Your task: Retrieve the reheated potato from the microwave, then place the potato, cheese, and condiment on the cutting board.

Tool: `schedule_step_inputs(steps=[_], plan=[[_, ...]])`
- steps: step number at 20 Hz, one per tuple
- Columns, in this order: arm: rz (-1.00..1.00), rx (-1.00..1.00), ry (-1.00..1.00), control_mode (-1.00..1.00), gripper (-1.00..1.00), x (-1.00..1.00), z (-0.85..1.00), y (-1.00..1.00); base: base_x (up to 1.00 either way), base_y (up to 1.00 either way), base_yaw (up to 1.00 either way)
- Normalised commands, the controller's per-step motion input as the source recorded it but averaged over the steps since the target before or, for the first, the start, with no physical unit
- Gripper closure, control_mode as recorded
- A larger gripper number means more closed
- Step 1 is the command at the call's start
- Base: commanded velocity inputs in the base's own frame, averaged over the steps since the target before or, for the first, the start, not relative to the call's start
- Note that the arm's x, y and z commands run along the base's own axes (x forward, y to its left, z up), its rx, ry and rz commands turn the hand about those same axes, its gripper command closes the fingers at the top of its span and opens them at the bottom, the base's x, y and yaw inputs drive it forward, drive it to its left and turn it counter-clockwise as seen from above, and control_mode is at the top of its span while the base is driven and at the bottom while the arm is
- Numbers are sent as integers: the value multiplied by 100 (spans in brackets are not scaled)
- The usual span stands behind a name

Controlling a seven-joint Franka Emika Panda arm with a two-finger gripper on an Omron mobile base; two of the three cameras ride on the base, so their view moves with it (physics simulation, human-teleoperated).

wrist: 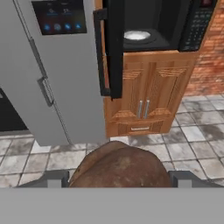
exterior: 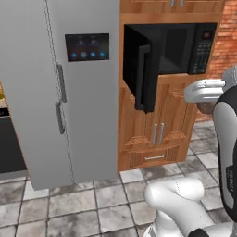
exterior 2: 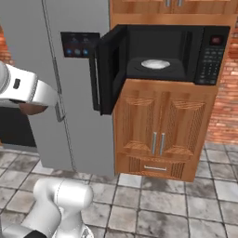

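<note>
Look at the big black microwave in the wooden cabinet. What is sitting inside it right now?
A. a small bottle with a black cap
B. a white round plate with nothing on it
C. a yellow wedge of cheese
B: the black microwave has its door swung open, and inside rests a bare white round plate.

Grey fridge (exterior: 60,92), wooden cabinets (exterior 2: 162,135), brick wall (exterior 2: 228,93), seemingly stone-tiled floor (exterior: 83,203).

Brown potato (wrist: 119,166) clamped in the hand (wrist: 118,178), microwave (wrist: 153,26) door open.
</note>
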Motion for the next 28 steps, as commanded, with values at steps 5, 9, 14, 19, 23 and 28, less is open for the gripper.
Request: schedule_step_inputs(steps=[5,9,14,19,23,28], plan=[[0,0,0,100,100,0,0,0,-3,100,-2],[0,0,0,100,100,0,0,0,-1,100,-2],[0,0,0,100,100,0,0,0,0,100,-1],[0,0,0,100,100,0,0,0,5,100,0],[0,0,0,100,100,0,0,0,18,100,0],[0,0,0,100,100,0,0,0,37,87,0]])
